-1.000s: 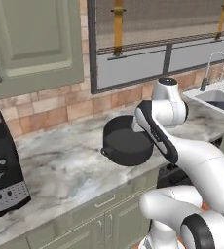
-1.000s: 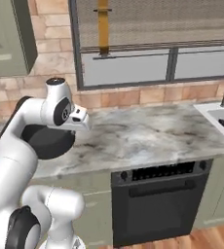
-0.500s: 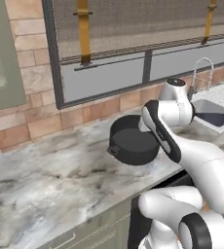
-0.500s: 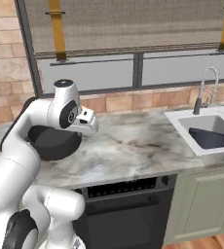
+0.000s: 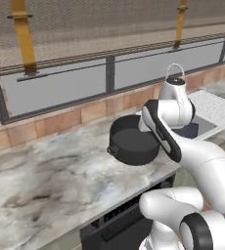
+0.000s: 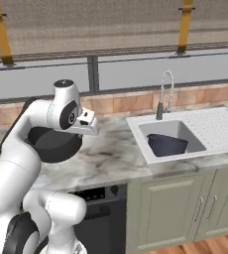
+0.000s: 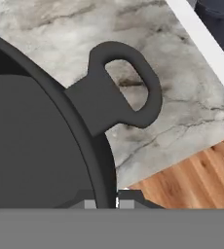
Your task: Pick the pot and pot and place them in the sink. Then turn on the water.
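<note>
Counter: grey marble top (image 5: 51, 180) runs across the lower left of the left base view and the middle of the right base view. A bare stretch of it lies between the arm and the sink.
Wall: brick strip (image 6: 121, 103) behind the counter, with a big window (image 5: 60, 83) above it at the top of the frame. Yellow bars (image 5: 21, 34) hang in the window.
Floor: orange wood floor (image 7: 192, 182) shows at the lower right of the hand view, past the counter edge.
Cupboards: pale green doors (image 6: 185, 211) sit under the sink at the lower right of the right base view. A dark oven front (image 6: 98, 211) is left of them.
Sink: white basin (image 6: 145, 144) at the middle right of the right base view, with a ribbed board (image 6: 215, 124) on its right side and a tall tap (image 6: 164, 92) behind it.
Blue pot: it (image 6: 166, 145) lies inside the sink bowl.
Black pot: it (image 5: 131, 141) is in the middle of the left base view, close to the front edge of the counter. In the hand view its loop handle (image 7: 121, 90) sticks out over the marble.
Pincer: the gripper (image 7: 115, 202) is clamped on the rim of the black pot, at the bottom of the hand view, one tip on each side of the wall.
Room to move: the black pot is well apart from the sink.
</note>
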Controlling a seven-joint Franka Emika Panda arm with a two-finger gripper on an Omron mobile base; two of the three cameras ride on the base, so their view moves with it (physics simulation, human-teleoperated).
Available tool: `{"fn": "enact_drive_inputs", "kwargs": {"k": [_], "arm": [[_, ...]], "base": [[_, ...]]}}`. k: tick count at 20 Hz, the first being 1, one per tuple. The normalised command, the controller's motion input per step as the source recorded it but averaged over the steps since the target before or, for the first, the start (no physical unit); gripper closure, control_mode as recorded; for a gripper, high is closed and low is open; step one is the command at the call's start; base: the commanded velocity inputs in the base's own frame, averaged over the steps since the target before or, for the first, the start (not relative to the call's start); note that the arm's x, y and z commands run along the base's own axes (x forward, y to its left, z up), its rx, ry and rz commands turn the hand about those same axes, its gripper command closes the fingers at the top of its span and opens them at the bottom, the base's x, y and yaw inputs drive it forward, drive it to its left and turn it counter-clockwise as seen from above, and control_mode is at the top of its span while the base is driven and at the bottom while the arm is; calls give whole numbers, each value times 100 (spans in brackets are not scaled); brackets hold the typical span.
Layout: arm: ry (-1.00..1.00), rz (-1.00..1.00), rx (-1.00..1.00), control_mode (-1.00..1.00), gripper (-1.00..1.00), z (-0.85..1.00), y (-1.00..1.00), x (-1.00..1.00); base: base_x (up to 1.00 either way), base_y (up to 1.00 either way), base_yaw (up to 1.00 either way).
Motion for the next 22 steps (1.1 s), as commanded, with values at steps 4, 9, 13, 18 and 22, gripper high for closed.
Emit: {"fn": "enact_drive_inputs", "kwargs": {"k": [4, 9, 13, 18, 22], "arm": [[0, 0, 0, 100, 100, 0, 0, 0], [0, 0, 0, 100, 100, 0, 0, 0], [0, 0, 0, 100, 100, 0, 0, 0], [0, 0, 0, 100, 100, 0, 0, 0], [0, 0, 0, 100, 100, 0, 0, 0]], "base": [[23, -100, -3], [15, -100, -1], [10, -100, 1], [3, -98, 14], [0, -76, 33]]}}
